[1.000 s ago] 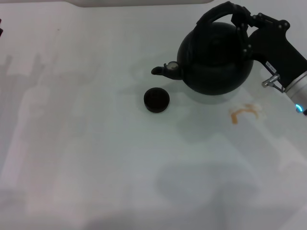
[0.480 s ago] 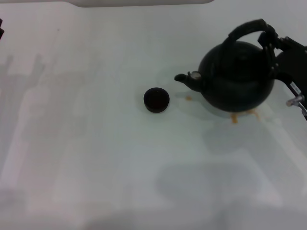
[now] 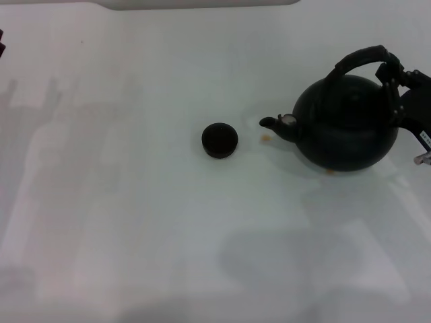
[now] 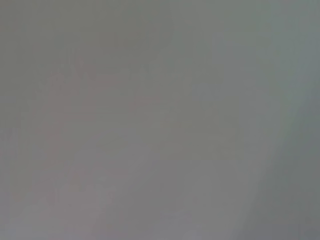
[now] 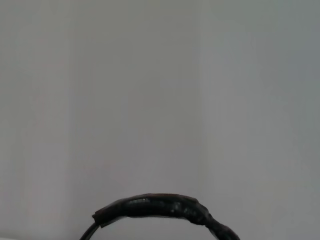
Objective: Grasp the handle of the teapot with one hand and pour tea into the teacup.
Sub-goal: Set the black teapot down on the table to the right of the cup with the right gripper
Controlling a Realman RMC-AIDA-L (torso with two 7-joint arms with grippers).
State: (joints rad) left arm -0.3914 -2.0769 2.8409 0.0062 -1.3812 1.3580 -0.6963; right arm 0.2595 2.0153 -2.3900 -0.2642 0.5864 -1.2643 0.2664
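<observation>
The black teapot is upright at the right of the table, its pale-tipped spout pointing left toward the teacup. A clear gap lies between spout and cup. The small dark teacup stands alone near the middle. My right gripper is shut on the right end of the arched handle; the handle's wrapped top also shows in the right wrist view. A small amber drop of tea lies under the spout. Only a dark sliver of my left gripper shows at the left edge.
The white table stretches left and toward me from the cup. A pale raised edge runs along the far side. The left wrist view shows only blank grey surface.
My right gripper has carried the teapot to the right and toward me, away from the teacup. The pot now covers the amber smear that showed beside it a second ago.
</observation>
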